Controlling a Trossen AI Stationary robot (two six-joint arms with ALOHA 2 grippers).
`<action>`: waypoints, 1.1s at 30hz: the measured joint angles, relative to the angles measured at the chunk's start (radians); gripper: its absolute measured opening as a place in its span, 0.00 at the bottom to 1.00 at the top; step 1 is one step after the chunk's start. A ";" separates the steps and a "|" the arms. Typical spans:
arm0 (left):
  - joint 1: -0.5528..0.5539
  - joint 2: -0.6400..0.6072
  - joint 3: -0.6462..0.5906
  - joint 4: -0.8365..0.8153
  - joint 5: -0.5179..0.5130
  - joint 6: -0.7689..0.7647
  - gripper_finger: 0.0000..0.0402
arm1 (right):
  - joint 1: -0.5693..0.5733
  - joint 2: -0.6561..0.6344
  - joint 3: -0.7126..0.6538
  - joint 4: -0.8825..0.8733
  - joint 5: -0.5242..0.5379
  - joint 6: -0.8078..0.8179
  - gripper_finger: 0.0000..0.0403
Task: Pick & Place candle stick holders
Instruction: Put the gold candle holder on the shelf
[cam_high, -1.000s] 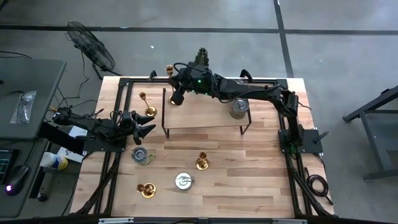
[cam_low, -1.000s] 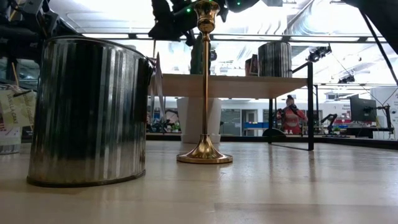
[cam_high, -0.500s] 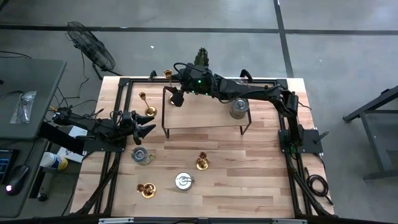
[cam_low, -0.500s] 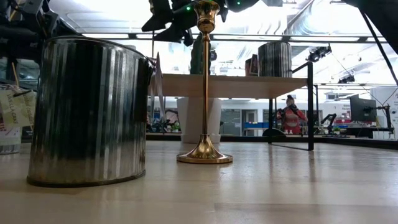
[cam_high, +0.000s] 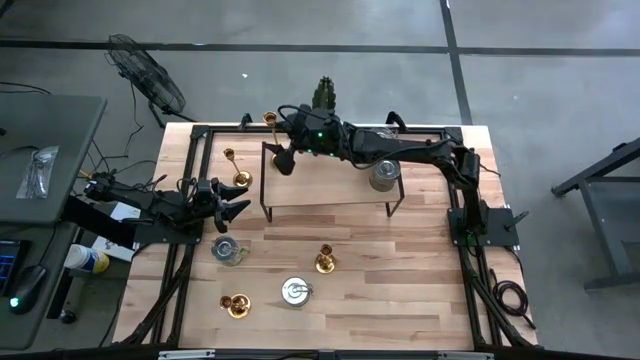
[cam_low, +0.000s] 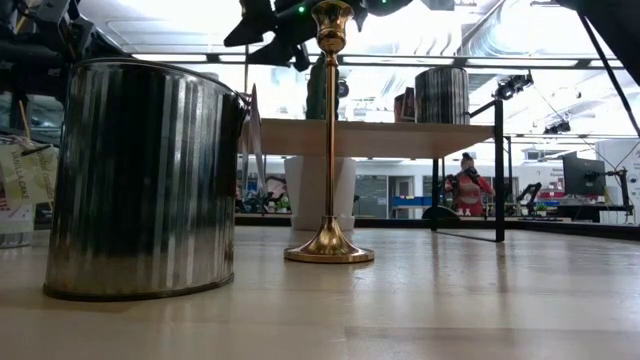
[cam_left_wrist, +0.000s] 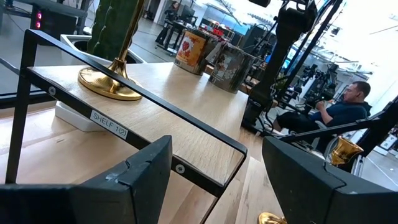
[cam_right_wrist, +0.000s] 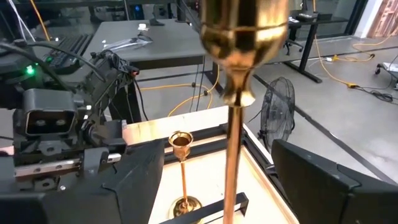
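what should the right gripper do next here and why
Probably ease back and clear the stem. The right gripper is open at the shelf's back left corner, and in its wrist view the tall candle stick holder stands between its fingers, just released. The left gripper waits open at the table's left side.

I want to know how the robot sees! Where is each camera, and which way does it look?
High: above, looking straight down at the table and both arms.
Low: at tabletop height, looking across; a tall candle stick holder stands close.
Left wrist: on the left arm, facing the shelf, its jaws below.
Right wrist: facing a holder's stem.
High and low share that tall holder.
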 joint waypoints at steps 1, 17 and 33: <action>0.000 0.000 0.000 0.000 0.000 0.000 0.61 | 0.002 -0.007 -0.003 -0.006 0.000 0.000 0.72; 0.000 0.000 0.000 0.000 0.000 0.000 0.61 | 0.043 -0.247 -0.289 0.006 -0.003 -0.010 0.72; 0.000 0.000 0.000 0.002 -0.001 0.000 0.61 | 0.204 -0.651 -0.674 0.003 0.034 -0.030 0.72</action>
